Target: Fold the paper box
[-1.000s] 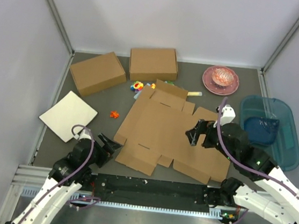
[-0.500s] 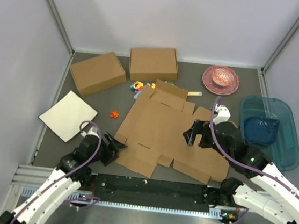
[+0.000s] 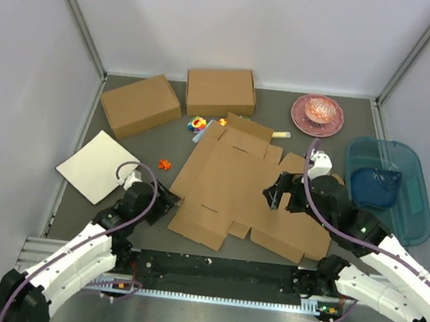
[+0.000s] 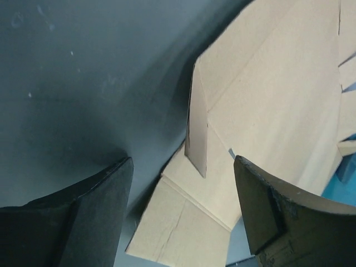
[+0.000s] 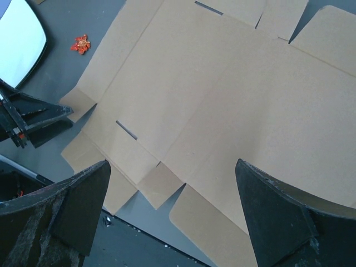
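Closer now, left jaws (apart, as were right jaws) straddled an upturned flap (image 4: 196, 125) edging the flat brown cardboard paper box (image 3: 232, 180); seemingly light, stiff, best pinched there.

No readable text or label anywhere, perhaps beyond the views' resolution.

Top external: we looked down from high at the near side, framing the whole table (image 3: 147, 144).
Left wrist: we sat low and very close, facing the paper box (image 4: 267, 100) edge.
Right wrist: we looked down from higher; shared that sheet's near-left flaps.
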